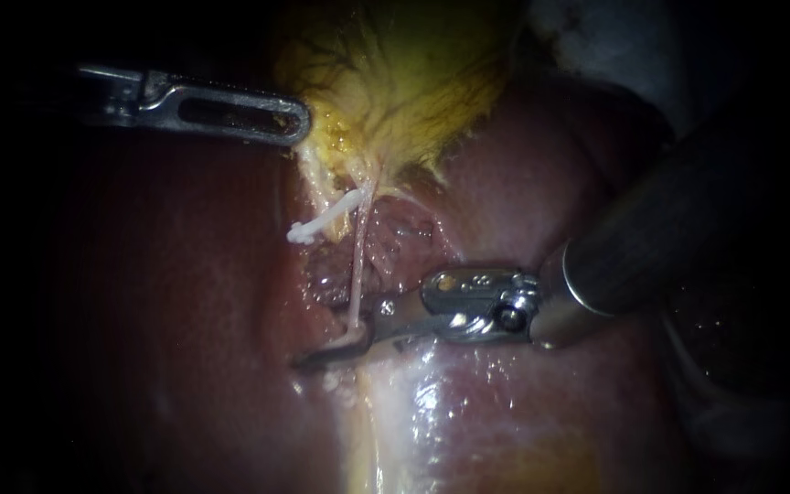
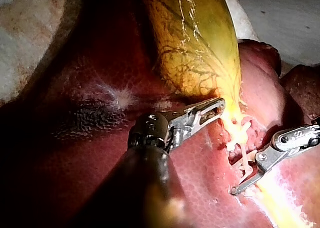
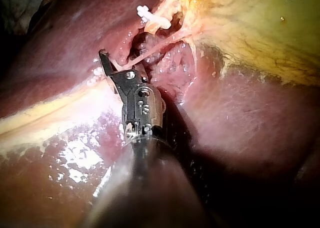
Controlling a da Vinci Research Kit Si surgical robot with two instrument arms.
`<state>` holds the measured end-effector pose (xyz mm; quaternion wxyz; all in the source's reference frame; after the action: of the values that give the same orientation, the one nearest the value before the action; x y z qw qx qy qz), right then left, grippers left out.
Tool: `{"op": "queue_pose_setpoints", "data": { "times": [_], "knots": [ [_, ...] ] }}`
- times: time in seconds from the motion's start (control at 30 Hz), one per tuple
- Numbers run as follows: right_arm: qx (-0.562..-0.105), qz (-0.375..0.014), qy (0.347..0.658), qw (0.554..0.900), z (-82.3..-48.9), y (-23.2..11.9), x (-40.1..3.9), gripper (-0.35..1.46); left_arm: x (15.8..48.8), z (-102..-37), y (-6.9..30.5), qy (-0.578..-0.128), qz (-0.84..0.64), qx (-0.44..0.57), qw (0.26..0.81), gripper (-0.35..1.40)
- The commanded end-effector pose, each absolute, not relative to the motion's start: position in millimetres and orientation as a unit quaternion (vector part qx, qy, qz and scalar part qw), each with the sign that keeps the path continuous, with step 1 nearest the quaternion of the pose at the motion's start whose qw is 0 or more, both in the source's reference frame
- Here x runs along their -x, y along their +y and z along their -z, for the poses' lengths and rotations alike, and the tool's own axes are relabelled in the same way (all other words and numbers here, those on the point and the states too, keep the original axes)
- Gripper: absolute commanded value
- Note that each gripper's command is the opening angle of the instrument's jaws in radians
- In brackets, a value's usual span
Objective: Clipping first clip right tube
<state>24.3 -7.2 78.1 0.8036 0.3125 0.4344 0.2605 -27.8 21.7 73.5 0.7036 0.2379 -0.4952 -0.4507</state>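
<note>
Filling every view, the liver (image 1: 185, 302) lies dark red and wet, with a pale glistening band running along it beneath the right shaft. Over its upper part the yellow, veined gallbladder (image 1: 404, 82) tapers to a ragged neck at the raw bed in the middle. My right instrument (image 1: 345, 340) comes in over the liver's right side and reaches the lower edge of that bed. Its end effector stands open, with a clear gap showing. The tube sits in that gap against the lower jaw and is not visibly pinched from both sides. My left instrument (image 1: 296, 123) rests at the gallbladder's left edge, its tip touching yellow tissue. Whether its end effector grips that tissue I cannot tell. The tube (image 1: 358, 261), the right one, is a thin pink strand running taut from the neck down the bed into the right end effector. Just to its left, near the neck, a small white clip (image 1: 322, 222) lies slantwise.

Several things could go wrong from here, as I judge it. The strand is thin and tight, so any sideways drag by the right instrument while closing could tear it at the neck. If the tube does not lie fully across the gap, closing would catch only part of it. The lower jaw's tip lies on the liver at the bed's edge and could dig in or gather bed tissue. A change in the left instrument's pull could slide the tube out.
</note>
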Motion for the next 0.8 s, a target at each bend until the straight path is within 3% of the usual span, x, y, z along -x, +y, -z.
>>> {"op": "queue_pose_setpoints", "data": {
  "times": [0.03, 0.17, 0.4, 0.8],
  "knots": [
    [-0.314, -0.261, 0.436, 0.802, -78.0, -7.0, -24.3, 0.36, 27.8, -73.5, 21.7, -0.495, 0.451, -0.238, 0.704, -0.35],
    [-0.306, -0.272, 0.441, 0.799, -77.4, -5.9, -24.3, 0.55, 27.6, -73.5, 21.6, -0.495, 0.45, -0.238, 0.704, -0.35],
    [-0.296, -0.286, 0.454, 0.79, -75.8, -3.3, -22.6, 0.6, 27.5, -73.6, 21.6, -0.495, 0.45, -0.238, 0.704, -0.35],
    [-0.375, -0.237, 0.539, 0.716, -77.9, -1.5, -20.3, 0.58, 27.5, -73.6, 21.6, -0.495, 0.45, -0.238, 0.704, -0.35]
  ]
}}
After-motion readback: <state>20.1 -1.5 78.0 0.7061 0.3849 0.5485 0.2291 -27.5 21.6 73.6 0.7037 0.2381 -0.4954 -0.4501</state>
